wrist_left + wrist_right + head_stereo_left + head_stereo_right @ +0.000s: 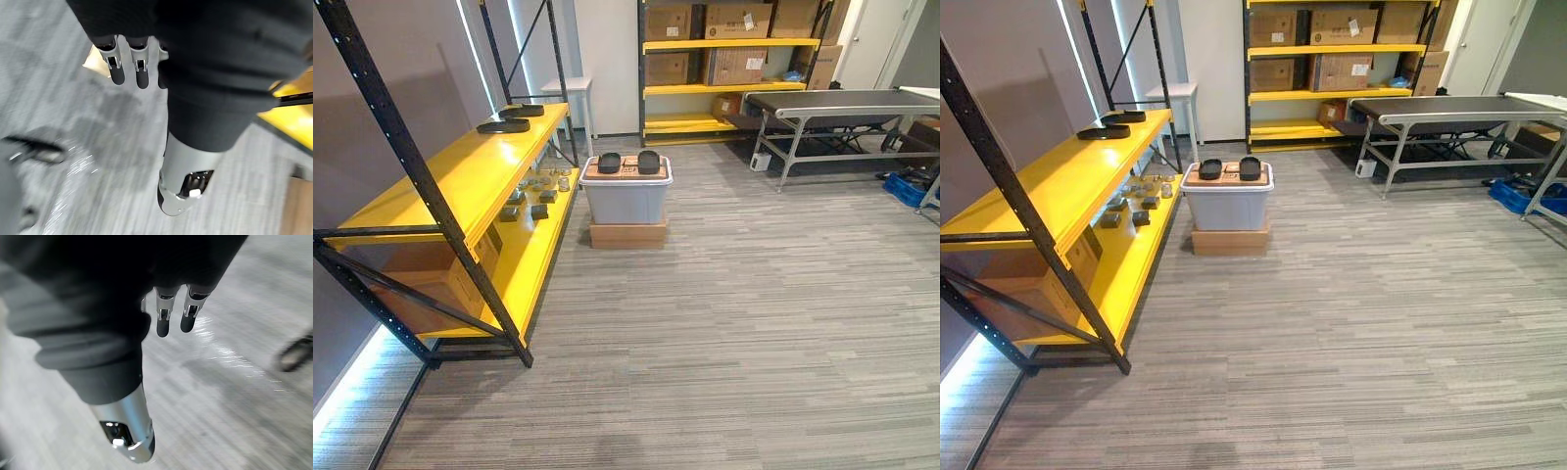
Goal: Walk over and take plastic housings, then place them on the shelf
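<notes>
Plastic housings point(648, 162) are set on a grey bin point(626, 201) at 12 o'clock, yellow shelf point(460, 171) at 10; left hand point(116, 69) and right hand point(164, 319) are held straight-fingered, empty.

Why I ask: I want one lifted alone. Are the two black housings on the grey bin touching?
Apart. In the left eye view a strip of brown surface shows between the left housing and the right housing atop the grey bin.

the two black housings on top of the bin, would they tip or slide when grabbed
Probably light: the black housings look like small, low plastic shells. Their wide, flat shape makes tipping or rolling unlikely. They seem to sit loose on top of the bin, so a sideways nudge might slide one rather than lift it.
</notes>
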{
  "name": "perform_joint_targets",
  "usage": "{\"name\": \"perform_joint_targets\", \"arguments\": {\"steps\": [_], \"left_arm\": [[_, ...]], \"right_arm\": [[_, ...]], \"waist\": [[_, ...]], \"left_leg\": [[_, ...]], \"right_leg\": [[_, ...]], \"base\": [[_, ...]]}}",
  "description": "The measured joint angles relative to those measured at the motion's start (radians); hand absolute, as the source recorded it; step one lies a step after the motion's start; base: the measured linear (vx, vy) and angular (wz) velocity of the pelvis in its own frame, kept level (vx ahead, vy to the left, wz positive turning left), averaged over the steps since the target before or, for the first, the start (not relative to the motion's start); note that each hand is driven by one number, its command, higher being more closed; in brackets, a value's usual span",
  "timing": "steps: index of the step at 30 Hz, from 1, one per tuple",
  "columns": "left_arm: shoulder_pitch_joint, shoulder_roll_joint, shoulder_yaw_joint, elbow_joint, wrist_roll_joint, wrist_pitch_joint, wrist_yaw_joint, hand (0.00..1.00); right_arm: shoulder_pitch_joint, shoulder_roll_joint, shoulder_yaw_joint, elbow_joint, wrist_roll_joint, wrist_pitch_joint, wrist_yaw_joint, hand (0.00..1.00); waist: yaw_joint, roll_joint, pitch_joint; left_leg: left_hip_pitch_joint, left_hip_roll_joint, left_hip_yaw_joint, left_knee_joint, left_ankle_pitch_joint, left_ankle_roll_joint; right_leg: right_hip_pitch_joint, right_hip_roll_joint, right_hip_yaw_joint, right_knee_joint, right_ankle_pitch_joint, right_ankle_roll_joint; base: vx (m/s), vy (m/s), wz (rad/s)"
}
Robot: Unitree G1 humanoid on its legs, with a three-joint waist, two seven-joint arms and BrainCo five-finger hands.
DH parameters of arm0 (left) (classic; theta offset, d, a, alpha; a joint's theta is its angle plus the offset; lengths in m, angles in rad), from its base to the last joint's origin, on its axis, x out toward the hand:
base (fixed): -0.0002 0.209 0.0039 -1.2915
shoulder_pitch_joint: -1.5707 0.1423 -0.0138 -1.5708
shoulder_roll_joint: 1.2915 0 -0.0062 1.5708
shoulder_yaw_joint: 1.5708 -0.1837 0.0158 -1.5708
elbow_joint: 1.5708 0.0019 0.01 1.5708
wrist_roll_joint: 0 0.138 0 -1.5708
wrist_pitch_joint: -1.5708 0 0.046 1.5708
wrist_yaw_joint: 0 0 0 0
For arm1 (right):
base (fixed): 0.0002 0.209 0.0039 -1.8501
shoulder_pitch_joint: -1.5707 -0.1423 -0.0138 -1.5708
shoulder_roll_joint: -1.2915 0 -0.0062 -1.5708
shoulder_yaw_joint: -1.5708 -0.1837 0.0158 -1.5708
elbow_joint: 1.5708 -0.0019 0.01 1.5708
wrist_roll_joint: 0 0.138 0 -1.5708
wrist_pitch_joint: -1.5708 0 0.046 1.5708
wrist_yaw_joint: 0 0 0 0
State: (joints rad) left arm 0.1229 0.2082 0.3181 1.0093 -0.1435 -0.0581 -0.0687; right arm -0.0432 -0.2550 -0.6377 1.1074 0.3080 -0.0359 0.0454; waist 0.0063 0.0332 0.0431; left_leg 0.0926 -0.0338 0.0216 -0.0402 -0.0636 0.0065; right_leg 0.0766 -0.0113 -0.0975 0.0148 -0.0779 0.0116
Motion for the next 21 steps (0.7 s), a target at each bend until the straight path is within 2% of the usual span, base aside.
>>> {"name": "perform_joint_targets", "arguments": {"steps": [5, 21], "left_arm": [[0.009, 0.001, 0.002, 0.001, -0.023, 0.000, 0.000, 0.00], [0.044, -0.012, 0.024, -0.087, -0.032, -0.032, 0.035, 0.00]], "right_arm": [[-0.002, -0.022, 0.052, 0.000, -0.003, -0.009, 0.004, 0.00], [0.046, -0.016, 0.071, -0.041, -0.001, -0.023, 0.004, 0.00]], "waist": [[0.000, 0.001, 0.004], [-0.002, 0.004, 0.004]], "left_leg": [[0.022, 0.001, 0.001, 0.002, -0.011, -0.017], [0.027, 0.000, 0.003, 0.012, -0.015, -0.021]], "right_leg": [[0.028, -0.001, -0.003, -0.004, -0.007, 0.011], [0.030, -0.005, -0.005, 0.015, -0.017, 0.023]], "base": [[0.00, -0.004, 0.02], [-0.05, -0.010, 0.00]]}}
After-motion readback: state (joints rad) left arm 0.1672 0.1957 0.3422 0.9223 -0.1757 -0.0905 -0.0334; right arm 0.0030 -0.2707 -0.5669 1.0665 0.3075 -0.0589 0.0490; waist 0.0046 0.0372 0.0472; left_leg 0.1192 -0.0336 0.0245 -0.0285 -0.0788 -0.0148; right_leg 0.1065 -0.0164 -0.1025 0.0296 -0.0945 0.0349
